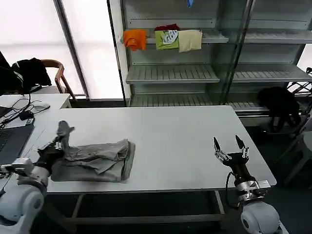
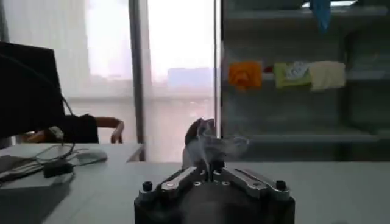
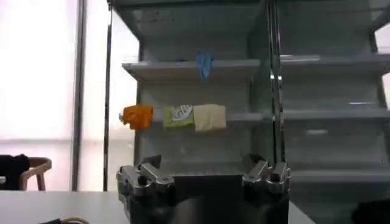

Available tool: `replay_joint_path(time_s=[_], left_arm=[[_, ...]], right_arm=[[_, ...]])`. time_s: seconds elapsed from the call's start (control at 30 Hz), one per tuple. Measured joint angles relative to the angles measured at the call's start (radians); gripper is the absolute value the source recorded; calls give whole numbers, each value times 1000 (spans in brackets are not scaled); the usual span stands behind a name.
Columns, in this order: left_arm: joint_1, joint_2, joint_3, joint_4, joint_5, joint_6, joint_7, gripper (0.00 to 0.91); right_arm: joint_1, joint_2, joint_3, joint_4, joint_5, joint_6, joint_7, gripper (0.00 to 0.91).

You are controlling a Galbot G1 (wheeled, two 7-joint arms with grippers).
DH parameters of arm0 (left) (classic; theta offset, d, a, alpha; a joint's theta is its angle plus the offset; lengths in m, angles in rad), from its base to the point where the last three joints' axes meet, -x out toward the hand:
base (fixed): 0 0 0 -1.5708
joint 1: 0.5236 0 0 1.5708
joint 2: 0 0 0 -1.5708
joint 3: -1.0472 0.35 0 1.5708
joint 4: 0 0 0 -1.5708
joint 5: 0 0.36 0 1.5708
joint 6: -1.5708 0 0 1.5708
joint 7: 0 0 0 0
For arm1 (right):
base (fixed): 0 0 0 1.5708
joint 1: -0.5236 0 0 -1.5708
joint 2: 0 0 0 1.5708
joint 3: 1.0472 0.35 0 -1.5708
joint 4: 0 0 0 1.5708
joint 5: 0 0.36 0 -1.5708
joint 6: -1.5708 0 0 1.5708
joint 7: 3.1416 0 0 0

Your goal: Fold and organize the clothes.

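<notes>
1. one grey shirt (image 1: pixel 95 161) lies crumpled and partly folded on the left part of the white table (image 1: pixel 175 146), close to the near edge. its long axis runs across the table, left to right, and the folded right end stops short of the table's middle.
2. your left gripper (image 1: pixel 57 145) is at the shirt's left end, closed on a bunch of the cloth. a peak of fabric stands up above it, and in the left wrist view that tuft (image 2: pixel 206 143) rises straight out from between the closed fingers.
3. so the shirt stretches away to the right of the left gripper, and that arm is plainly the nearer one. any lift or drag from here will pull along the long axis, with the loose bulk trailing to the right.
4. past the shirt's right end the tabletop is bare for a good stretch, which looks like room enough to spread or fold the garment.
5. your right gripper (image 1: pixel 229 145) hovers over the right part of the table, near the front edge, well apart from the shirt. its fingers are spread wide and hold nothing.
6. my read: if you want a second hold, the right arm must travel left to the shirt's free end.
</notes>
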Motion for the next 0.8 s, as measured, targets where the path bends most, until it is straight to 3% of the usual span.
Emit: replay_joint_path(time_s=[0.43, 0.63, 0.67, 0.7, 0.8], left_arm=[[-36, -82, 210, -39, 127, -1, -17, 20], [-54, -109, 282, -36, 175, -1, -19, 81], [-55, -110, 290, -34, 182, -1, -18, 605], [-55, -111, 298, -33, 189, -1, -16, 907], [-53, -111, 321, -35, 212, 2, -8, 907]], right_arm=[[5, 3, -10, 2, -6, -2, 0, 907], [2, 3, -10, 2, -5, 0, 0, 907], [1, 3, -9, 2, -5, 0, 0, 907], [1, 3, -8, 2, -5, 1, 0, 907], [2, 1, -8, 1, -4, 2, 0, 907]])
